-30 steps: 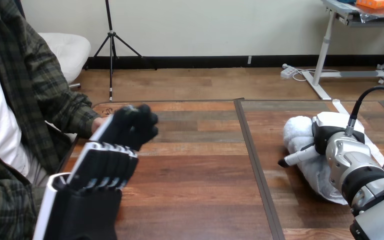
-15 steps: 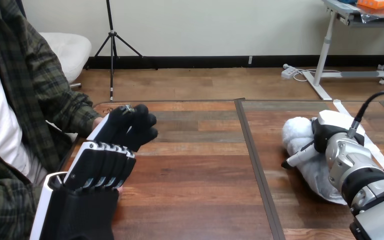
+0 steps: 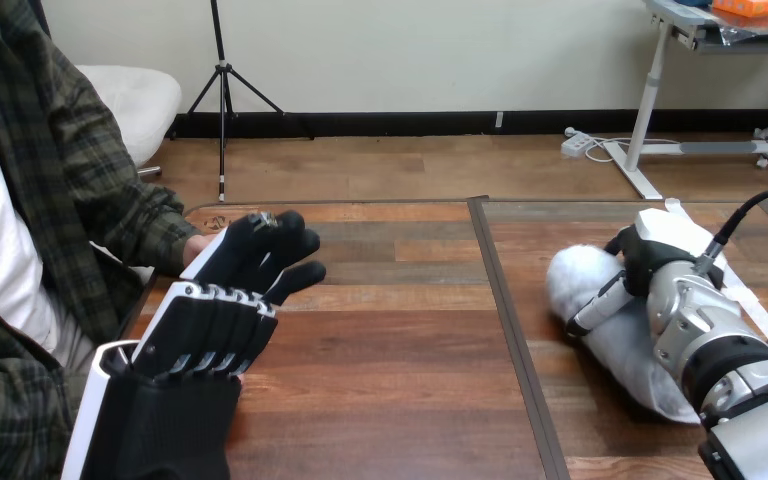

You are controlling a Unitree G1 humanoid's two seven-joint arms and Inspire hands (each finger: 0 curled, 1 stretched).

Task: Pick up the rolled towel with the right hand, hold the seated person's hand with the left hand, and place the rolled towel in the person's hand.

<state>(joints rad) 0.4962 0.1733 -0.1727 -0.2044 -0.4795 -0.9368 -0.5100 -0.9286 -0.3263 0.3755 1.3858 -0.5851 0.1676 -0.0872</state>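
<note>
At the right of the wooden table [image 3: 400, 340] the right hand [image 3: 665, 258] sits on top of the white rolled towel [image 3: 572, 280], its thumb [image 3: 597, 308] pressed along the roll's near side and the hand closing round it. The towel lies slantwise, its far end pointing toward the table's middle seam. At the left, the left hand [image 3: 210, 325] stands with its white-shelled back to the camera, just beside the person's bare hand [image 3: 258, 252]; whether the two touch cannot be told
</note>
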